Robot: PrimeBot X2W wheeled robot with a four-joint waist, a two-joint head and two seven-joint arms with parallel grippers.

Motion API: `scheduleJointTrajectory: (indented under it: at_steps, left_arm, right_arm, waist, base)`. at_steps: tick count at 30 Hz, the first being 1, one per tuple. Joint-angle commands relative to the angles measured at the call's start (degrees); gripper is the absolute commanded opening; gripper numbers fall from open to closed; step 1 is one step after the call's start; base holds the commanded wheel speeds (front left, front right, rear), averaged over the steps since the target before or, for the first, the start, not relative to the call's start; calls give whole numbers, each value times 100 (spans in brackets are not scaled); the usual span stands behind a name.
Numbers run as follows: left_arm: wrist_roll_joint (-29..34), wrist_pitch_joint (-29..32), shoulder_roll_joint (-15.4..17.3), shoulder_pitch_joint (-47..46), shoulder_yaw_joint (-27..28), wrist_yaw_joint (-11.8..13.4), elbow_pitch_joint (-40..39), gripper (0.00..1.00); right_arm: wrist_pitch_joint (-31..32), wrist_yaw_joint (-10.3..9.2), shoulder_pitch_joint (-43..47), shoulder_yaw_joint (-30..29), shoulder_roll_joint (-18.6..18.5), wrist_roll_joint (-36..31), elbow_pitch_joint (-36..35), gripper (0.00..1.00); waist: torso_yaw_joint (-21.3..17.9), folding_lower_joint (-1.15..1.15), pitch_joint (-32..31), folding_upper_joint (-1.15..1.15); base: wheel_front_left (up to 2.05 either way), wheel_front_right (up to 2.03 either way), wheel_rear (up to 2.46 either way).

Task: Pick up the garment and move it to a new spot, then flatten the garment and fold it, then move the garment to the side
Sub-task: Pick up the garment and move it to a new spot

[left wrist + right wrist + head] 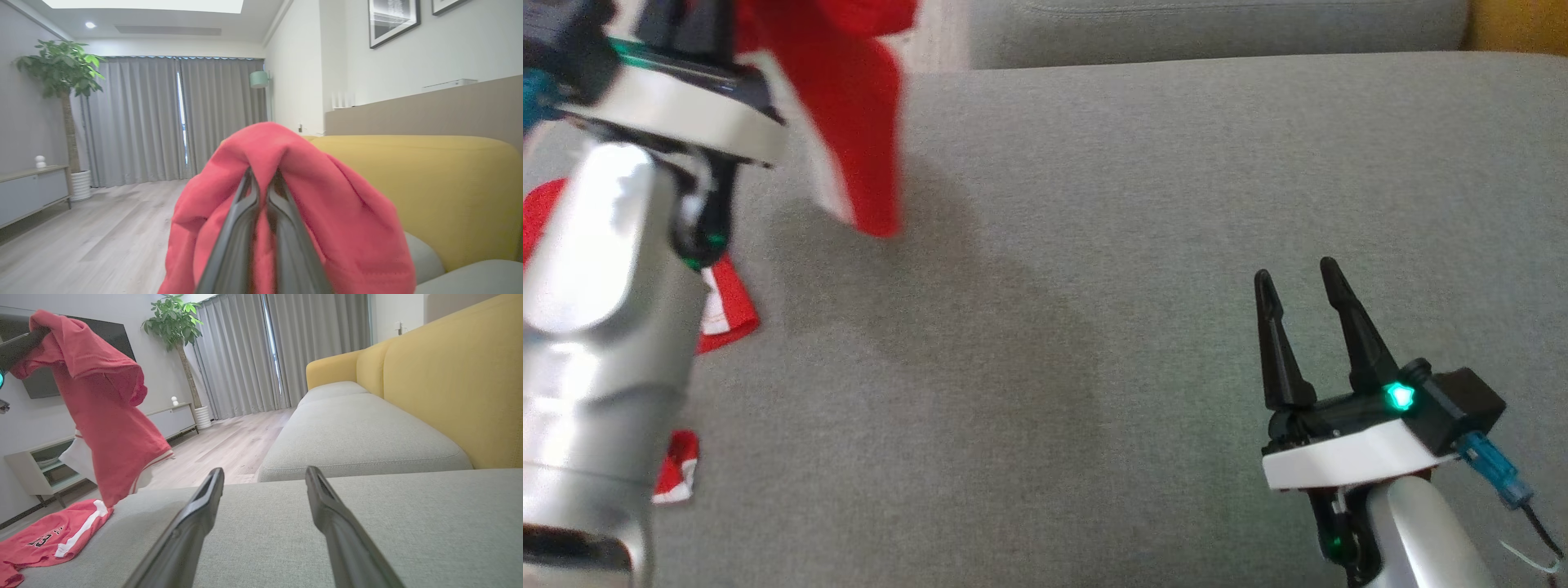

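Observation:
The garment (pixel 849 122) is a red jersey with white trim. It hangs in the air at the top left of the head view. Another red garment lies on the grey cushion (pixel 1094 245) at the left edge. In the left wrist view my left gripper (pixel 263 175) is shut on the garment (pixel 347 228), and the red cloth drapes over the fingertips. The right wrist view shows the garment (pixel 106 416) dangling from that gripper, with the other, printed garment on the cushion. My right gripper (pixel 1298 278) is open and holds nothing, low over the cushion at the lower right.
The yellow sofa backrest (pixel 449 375) runs along the right of the right wrist view. A second grey cushion (pixel 355 433) lies beyond a seam. Wood floor (pixel 102 237), a potted plant (pixel 175 318) and a low cabinet (pixel 49 461) lie past the cushion's left edge.

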Motion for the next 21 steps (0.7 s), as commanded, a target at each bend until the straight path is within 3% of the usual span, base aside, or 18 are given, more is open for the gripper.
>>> scheduleJointTrajectory:
  at_steps: [1, 12, 20, 21]
  left_arm:
    - [-35, 51, 172, -198, 129, 53, -267, 0]
    - [58, 789, -454, 16, -505, 402, -1395, 0]
    - [411, 925, -1108, 224, -1322, 561, -1138, 0]
    - [431, 883, -1179, 242, -1389, 579, -1061, 52]
  right_arm:
    - [-62, 44, -41, 152, -26, 35, -173, 100]
    - [-62, 44, -241, 241, -26, 222, -249, 100]
    - [-62, 44, -477, 298, -26, 395, -323, 100]
    - [-62, 44, -505, 291, -26, 419, -336, 100]
  waist:
    - [-62, 1, -10, 0]
    - [-749, 1, 156, 0]
    - [-1425, 1, 420, 0]
    - [-1490, 1, 459, 0]
  base:
    - [0, 0, 0]
    - [0, 0, 0]
    - [0, 0, 0]
    - [0, 0, 0]
